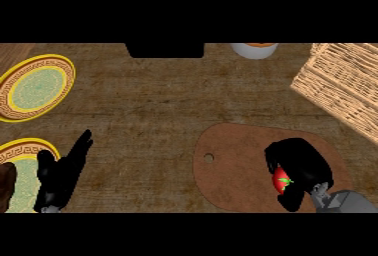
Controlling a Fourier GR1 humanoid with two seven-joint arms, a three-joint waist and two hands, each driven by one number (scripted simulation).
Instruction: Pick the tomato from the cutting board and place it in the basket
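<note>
The tomato (282, 181) is seen on the right part of the cutting board (236, 175), near its lower edge. It is enclosed by the right hand (304, 161), whose fingers (275, 155) are curled round it from above, while another black part of the hand is wrapped under it; only a red patch with a green stalk is left showing. Whether the tomato is lifted off the cutting board or lies on it cannot be told.

The basket (339, 85), of woven wicker, is set on the tabletop (162, 110) up and to the right of the cutting board, apart from it.

The left hand (57, 176) is shown well to the left of the cutting board, its fingers (80, 146) held straight and nothing grasped.

2 yellow-rimmed plates are placed further left of the cutting board: the upper plate (37, 87) stands clear, and the lower plate (18, 172) is partly covered by the left hand.

Beyond the cutting board, at the far edge of the view, a black object (164, 50) and a white cup (253, 51) are cut off.
</note>
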